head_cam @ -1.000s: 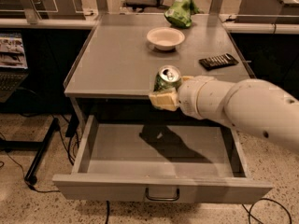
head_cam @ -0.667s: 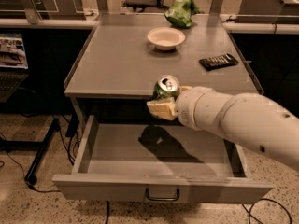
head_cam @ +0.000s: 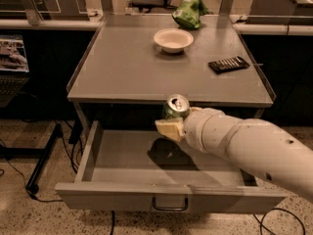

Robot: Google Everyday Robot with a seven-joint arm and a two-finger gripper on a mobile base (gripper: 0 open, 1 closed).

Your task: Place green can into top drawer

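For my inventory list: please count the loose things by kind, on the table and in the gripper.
green can: 1, held by the gripper over the open top drawer
snack bag: 1
bowl: 1
black flat device: 1
Total: 4

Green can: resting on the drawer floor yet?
No, the gripper, jaws shut on the green can, holds it in the air above the open top drawer.

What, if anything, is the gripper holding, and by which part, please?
The gripper, above the open grey metal top drawer, grips the small green-and-white drink can by its lower body.
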